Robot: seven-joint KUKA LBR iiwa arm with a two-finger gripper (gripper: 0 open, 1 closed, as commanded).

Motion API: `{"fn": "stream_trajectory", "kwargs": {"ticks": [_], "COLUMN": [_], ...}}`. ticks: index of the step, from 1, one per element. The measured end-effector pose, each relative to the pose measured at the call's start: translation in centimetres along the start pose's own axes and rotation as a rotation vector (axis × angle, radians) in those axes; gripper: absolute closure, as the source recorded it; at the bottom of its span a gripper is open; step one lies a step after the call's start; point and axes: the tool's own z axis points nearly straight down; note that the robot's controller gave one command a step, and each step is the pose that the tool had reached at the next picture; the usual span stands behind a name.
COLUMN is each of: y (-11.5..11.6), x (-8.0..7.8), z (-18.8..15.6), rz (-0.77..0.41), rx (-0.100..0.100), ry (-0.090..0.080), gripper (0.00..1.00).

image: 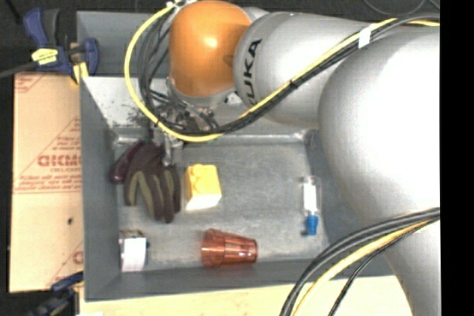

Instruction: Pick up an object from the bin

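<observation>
Tucked beneath the arm's orange cover [204, 48] and its loops of yellow cable, the gripper [172, 146] hangs low in the grey bin [100, 159], up and to the left of a yellow block [203, 186]. Whether it is released or clenched cannot be told, since the cover and cables hide most of it. Nothing can be seen in its grasp.

Directly under it, and just left of the yellow block, lies a dark glove [148, 185] of maroon and olive, limp on the floor with its cuff end up by the gripper's tip; the two look to be touching or nearly so. The glove's right edge lies against the block.

Below the block, near the front wall, a copper-red cup [229, 248] lies on its side. Down and left of the block, in the corner, sits a small white roll [133, 253]. Well to the block's right lies a white marker with a blue cap [310, 208].
</observation>
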Motion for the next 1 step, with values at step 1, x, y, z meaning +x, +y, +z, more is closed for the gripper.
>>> {"fn": "stream_trajectory", "kwargs": {"ticks": [1], "y": [-0.01], "x": [-0.06], "z": [-0.71], "rz": [0.000], "rx": [0.000], "ry": [-0.002], "gripper": [1.00]}}
